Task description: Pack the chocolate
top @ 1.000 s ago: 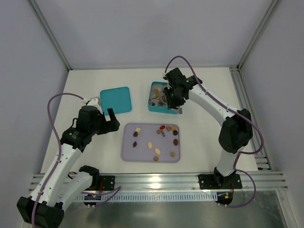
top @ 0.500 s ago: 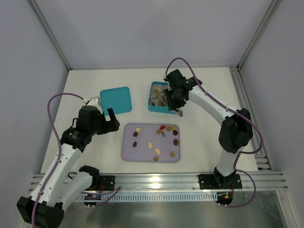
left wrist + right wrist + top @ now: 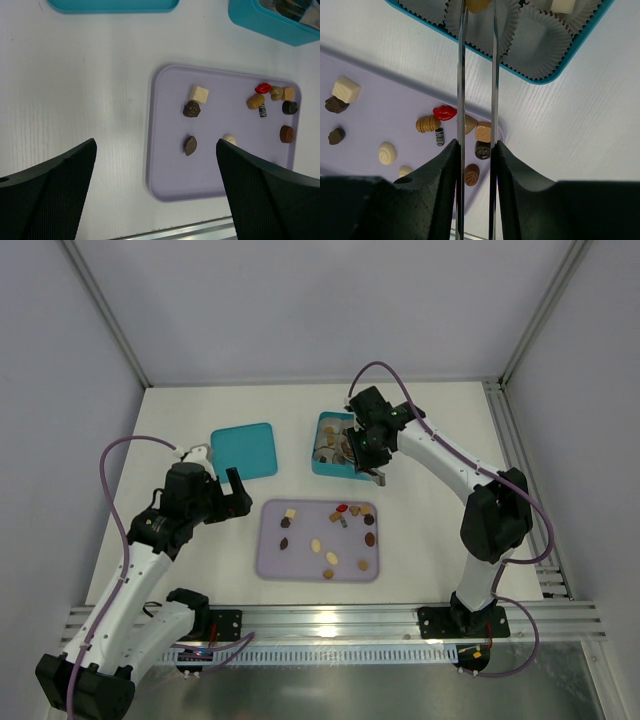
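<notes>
The chocolate [image 3: 340,530] lies scattered on a lilac tray [image 3: 300,562]: brown, tan and cream pieces and a red one [image 3: 444,112]. My right gripper [image 3: 475,145] is shut on thin metal tongs [image 3: 461,75]. The tongs' tips pinch a tan chocolate [image 3: 478,5] over a paper cup of the teal box [image 3: 555,77]. In the top view that gripper [image 3: 358,445] hangs over the box [image 3: 325,468]. A cream piece [image 3: 562,5] sits in another cup. My left gripper [image 3: 156,150] stands open and empty above the tray's left edge [image 3: 155,170], also seen from above [image 3: 238,497].
A teal lid [image 3: 245,450] lies flat at the back left of the tray, its edge showing in the left wrist view [image 3: 112,5]. White paper cups [image 3: 535,42] fill the box, several already holding chocolates. The aluminium rail [image 3: 330,618] runs along the near table edge.
The right gripper with the tongs has shifted slightly over the teal box. The left arm has not moved.
</notes>
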### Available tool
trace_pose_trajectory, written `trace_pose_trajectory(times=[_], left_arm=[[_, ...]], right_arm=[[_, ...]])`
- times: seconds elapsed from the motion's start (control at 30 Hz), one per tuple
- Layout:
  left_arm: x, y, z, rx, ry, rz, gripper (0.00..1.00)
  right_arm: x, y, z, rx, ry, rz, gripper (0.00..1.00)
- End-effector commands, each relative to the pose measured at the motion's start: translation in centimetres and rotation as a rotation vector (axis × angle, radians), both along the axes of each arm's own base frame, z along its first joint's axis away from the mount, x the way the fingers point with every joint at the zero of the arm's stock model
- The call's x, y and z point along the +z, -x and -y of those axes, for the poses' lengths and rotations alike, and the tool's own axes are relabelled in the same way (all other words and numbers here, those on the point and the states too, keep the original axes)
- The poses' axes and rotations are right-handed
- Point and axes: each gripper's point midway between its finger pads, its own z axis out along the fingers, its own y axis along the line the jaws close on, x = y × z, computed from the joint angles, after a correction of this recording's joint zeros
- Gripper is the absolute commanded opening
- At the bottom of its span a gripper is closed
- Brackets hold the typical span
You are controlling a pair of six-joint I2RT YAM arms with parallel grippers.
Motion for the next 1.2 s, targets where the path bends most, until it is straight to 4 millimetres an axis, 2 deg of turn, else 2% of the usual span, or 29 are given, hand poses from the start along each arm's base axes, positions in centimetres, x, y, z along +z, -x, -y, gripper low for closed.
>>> trace_pose_trajectory(times=[0.0, 0.3, 0.7, 1.17], left_arm=[[0.7, -0.4, 0.0, 0.002, 0.000, 0.031, 1.00], [0.8, -0.4, 0.0, 0.003, 0.001, 0.034, 1.00], [0.9, -0.3, -0.1, 0.004, 0.001, 0.036, 1.00], [0.9, -0.3, -0.1, 0.004, 0.000, 0.037, 1.00]], right_arm=[[2.8, -0.6, -0.3, 0.012, -0.045, 0.074, 0.35], [3.5, -0.7, -0.3, 0.013, -0.049, 0.084, 0.38], [4.1, -0.4, -0.9, 0.035, -0.079, 0.081, 0.39], [4.5, -0.4, -0.7, 0.035, -0.074, 0.085, 0.39]])
